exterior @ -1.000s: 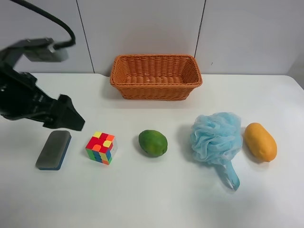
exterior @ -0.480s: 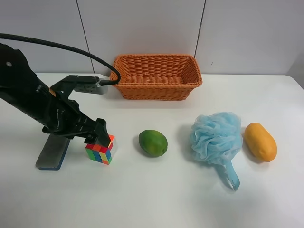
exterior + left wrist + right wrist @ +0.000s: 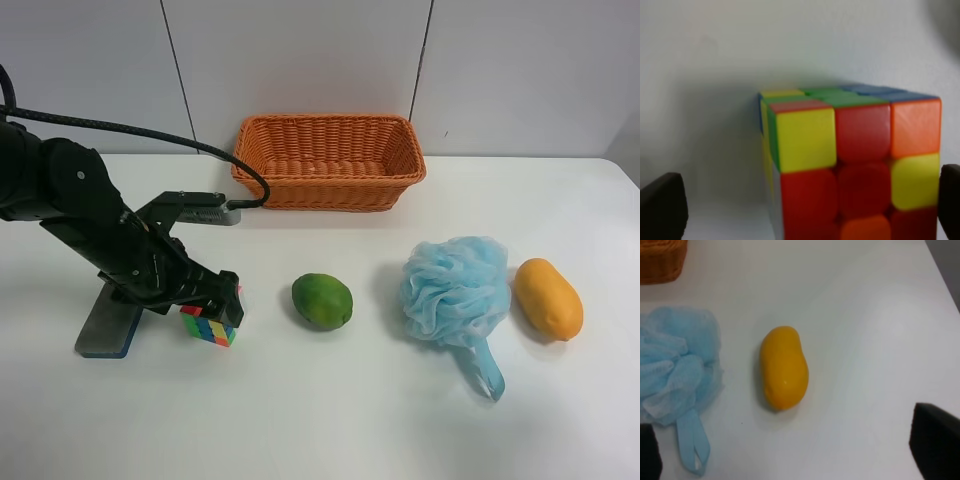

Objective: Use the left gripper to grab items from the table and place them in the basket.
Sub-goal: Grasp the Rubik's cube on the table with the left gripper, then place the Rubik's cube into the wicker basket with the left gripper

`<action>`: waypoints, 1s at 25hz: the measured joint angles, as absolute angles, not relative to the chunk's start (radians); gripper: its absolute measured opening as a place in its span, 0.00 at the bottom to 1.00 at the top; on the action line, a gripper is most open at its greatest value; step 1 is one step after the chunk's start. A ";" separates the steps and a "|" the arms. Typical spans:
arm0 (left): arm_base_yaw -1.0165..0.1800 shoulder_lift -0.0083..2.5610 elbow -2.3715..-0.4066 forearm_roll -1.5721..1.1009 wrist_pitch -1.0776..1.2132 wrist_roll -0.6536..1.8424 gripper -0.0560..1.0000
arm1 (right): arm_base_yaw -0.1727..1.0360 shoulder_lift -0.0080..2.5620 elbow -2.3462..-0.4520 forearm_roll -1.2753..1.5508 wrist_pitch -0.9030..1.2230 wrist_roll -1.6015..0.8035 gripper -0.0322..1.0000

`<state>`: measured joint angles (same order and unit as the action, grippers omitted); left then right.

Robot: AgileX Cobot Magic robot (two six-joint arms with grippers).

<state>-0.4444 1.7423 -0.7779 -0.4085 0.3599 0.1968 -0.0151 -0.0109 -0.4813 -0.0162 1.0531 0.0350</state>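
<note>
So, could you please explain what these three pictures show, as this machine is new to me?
It is a robot with two arms, each ending in a two-fingered claw. One picture looks down from a high camera; the other two come from cameras on the wrists. On the white table lie an eraser, a puzzle cube, a green fruit, a blue bath pouf and an orange-yellow fruit, plus an empty wicker basket. The left claw is open around the cube, not yet gripping it. The right claw is open, holding nothing.
</note>
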 joint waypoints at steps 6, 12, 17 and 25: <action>-0.444 1.753 -0.778 -0.424 0.331 0.197 0.99 | -0.015 -0.011 -0.481 -0.016 1.053 0.035 0.99; -0.444 1.753 -0.778 -0.429 0.331 0.197 0.94 | -0.015 -0.011 -0.481 -0.016 1.053 0.035 0.99; -0.444 1.753 -0.778 -0.432 0.336 0.199 0.60 | -0.015 -0.011 -0.481 -0.016 1.053 0.035 0.99; -0.444 1.753 -0.779 -0.433 0.336 0.200 0.60 | -0.015 -0.011 -0.481 -0.016 1.053 0.035 0.99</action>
